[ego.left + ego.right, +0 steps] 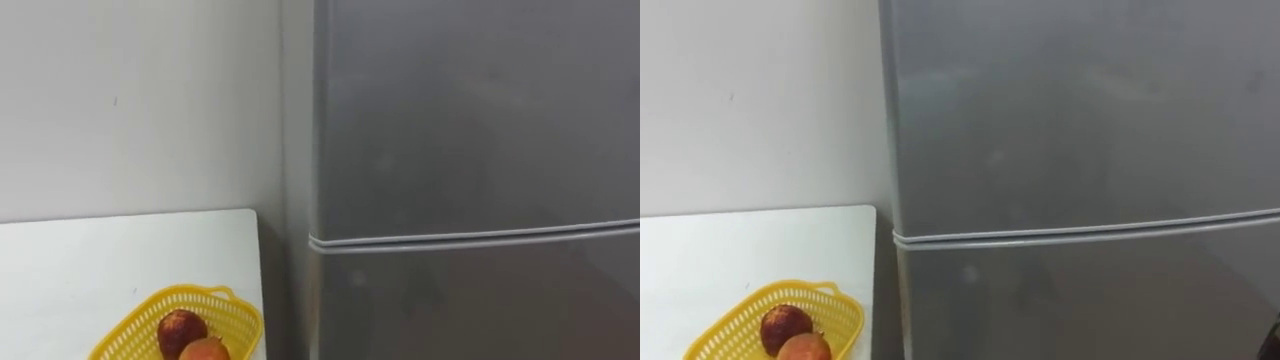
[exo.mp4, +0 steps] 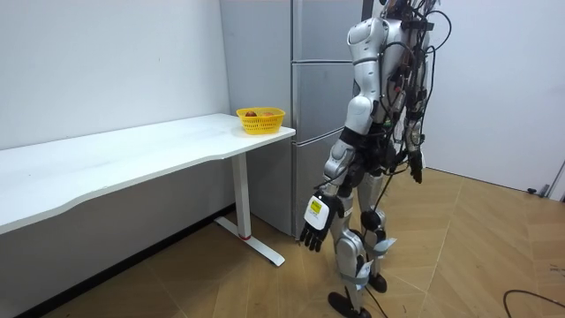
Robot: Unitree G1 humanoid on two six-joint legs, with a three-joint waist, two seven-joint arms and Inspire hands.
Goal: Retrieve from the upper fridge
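A grey fridge with three doors stands right before me, all doors closed. Its upper door meets the door below it at a pale seam. The room view has me standing upright in front of the fridge, arms down at my sides. My left hand hangs by my thigh with relaxed fingers and holds nothing. By my hip on the far side hangs my right hand, small and dark.
A white table stands against the wall left of the fridge. On its corner sits a yellow basket with a dark red fruit and an orange fruit. Wooden floor lies open behind me.
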